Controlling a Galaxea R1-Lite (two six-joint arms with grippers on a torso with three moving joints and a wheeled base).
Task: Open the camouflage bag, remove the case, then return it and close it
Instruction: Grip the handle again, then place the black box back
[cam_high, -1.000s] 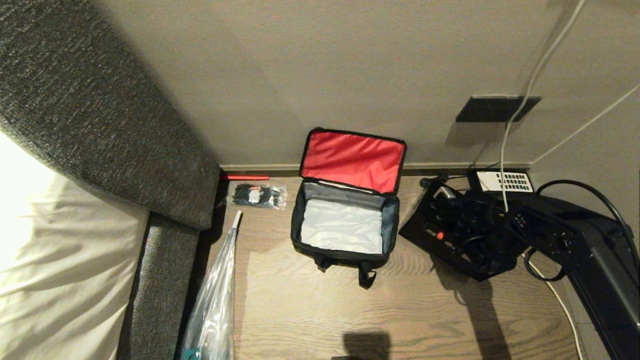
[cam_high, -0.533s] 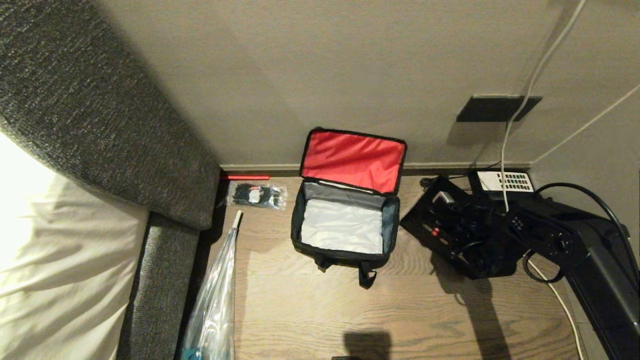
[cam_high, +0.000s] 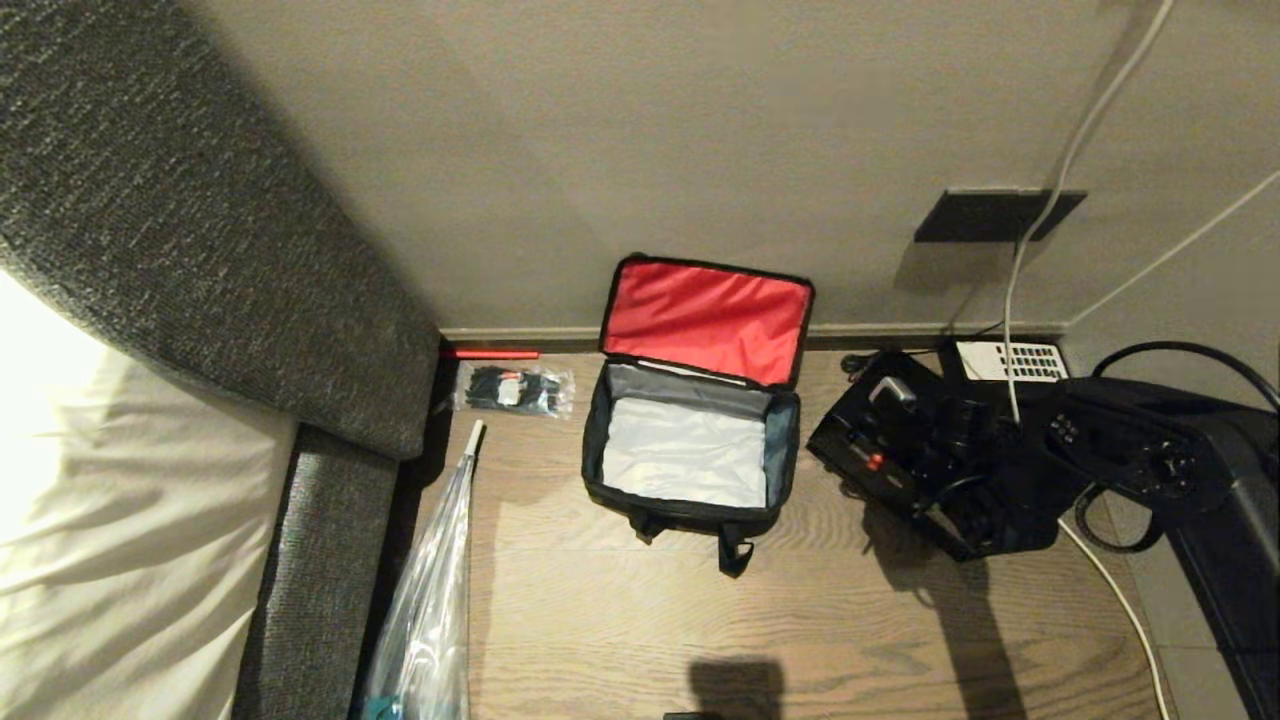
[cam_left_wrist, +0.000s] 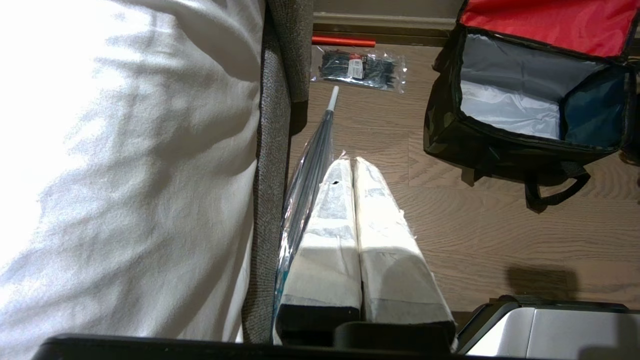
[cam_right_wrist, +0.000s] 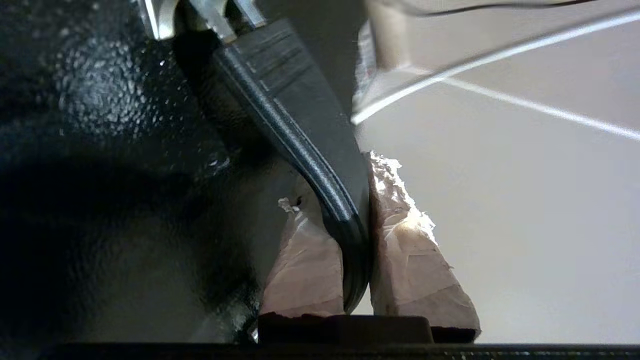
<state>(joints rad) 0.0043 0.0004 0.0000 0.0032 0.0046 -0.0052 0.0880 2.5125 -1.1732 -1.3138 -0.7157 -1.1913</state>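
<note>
Bag (cam_high: 690, 440) stands open on the wood floor (cam_high: 800, 620) against the wall, its red-lined lid (cam_high: 707, 318) propped up behind it and its pale grey inside bare. Two black strap ends hang from the bag's near side.

Right of the bag, just beside it, the black case (cam_high: 880, 455) sits tilted, one corner toward the bag; whether it is clear of the floor I cannot tell. A small red clasp (cam_high: 873, 462) shows on its top. The right gripper (cam_right_wrist: 357, 220) is clamped on the case's strap handle (cam_right_wrist: 300, 145): in the right wrist view the two taped fingers (cam_right_wrist: 405, 250) press the black strap between them, with the case's speckled surface alongside. The right arm (cam_high: 1180, 470) reaches in from the side away from the bag.

Beyond the case, at the wall, lies a white-faced device with rows of black keys or slots, and a white cable (cam_high: 1040, 210) runs up the wall past a dark wall plate (cam_high: 995, 216).

Left of the bag lie a clear packet of black items (cam_high: 512, 390), a red stick (cam_high: 490, 353) at the skirting, and a folded umbrella (cam_high: 430, 600) in a clear sleeve, next to a grey bed frame (cam_high: 200, 250) with white bedding (cam_high: 110, 540).

The left gripper (cam_left_wrist: 354, 170) hangs over the umbrella, left of the bag, its two taped fingers pressed together with nothing between them.
</note>
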